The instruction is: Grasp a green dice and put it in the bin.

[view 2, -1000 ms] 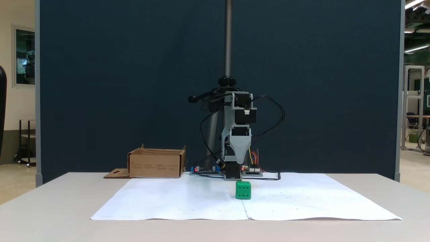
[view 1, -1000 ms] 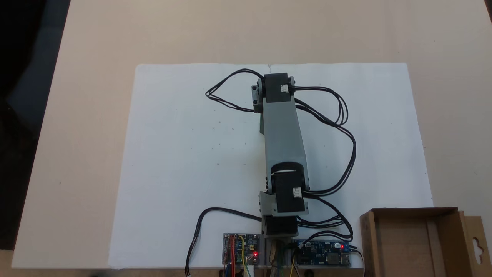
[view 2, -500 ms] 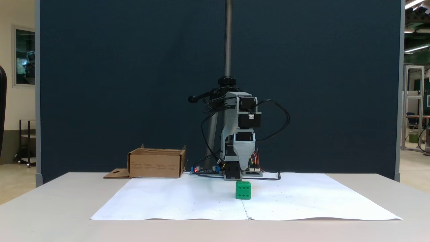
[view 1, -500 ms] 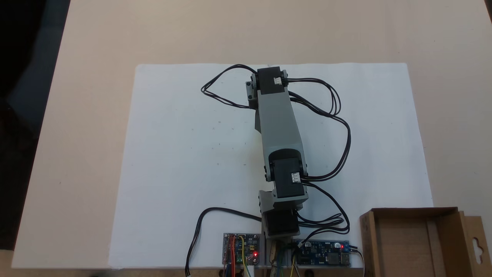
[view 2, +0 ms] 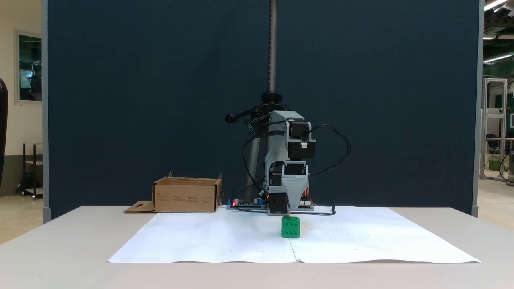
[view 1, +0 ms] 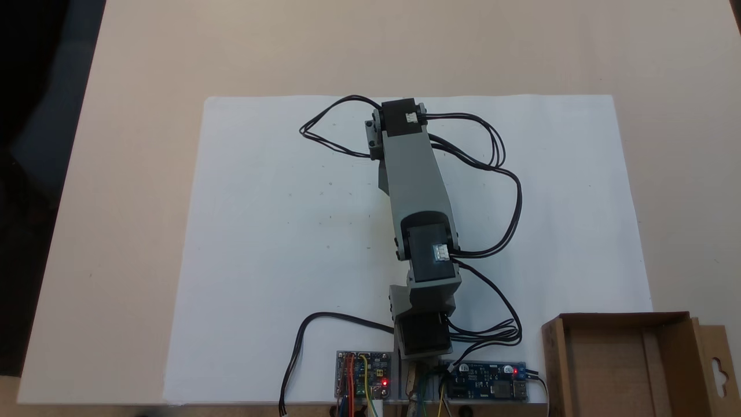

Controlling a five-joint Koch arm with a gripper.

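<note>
One small bright green dice point(view 2: 290, 227) with rounded edges and dark pip dents sits on a large white paper sheet point(view 1: 278, 231) spread over the pale beige desk point(view 1: 133, 116). In the fixed view from the front it rests near the sheet's middle fold, in front of the grey and black robot arm point(view 1: 414, 179). The arm's pincer point(view 2: 292, 205) points down at the sheet just behind and above the dice, apart from it; whether its jaws are open or closed I cannot tell, since the grey wedge-shaped finger hides the other one. In the fixed view from above, the arm stretches from its base at the bottom edge up across the sheet, leaning slightly left, and covers the dice. The brown corrugated cardboard box point(view 1: 622, 362) with low walls stands at the lower right corner in that view, on the sheet's corner and well apart from the dice. Its side flap point(view 1: 718, 365) with a hang-hole cutout lies flat. Black cables point(view 1: 509, 191) loop beside the arm.
</note>
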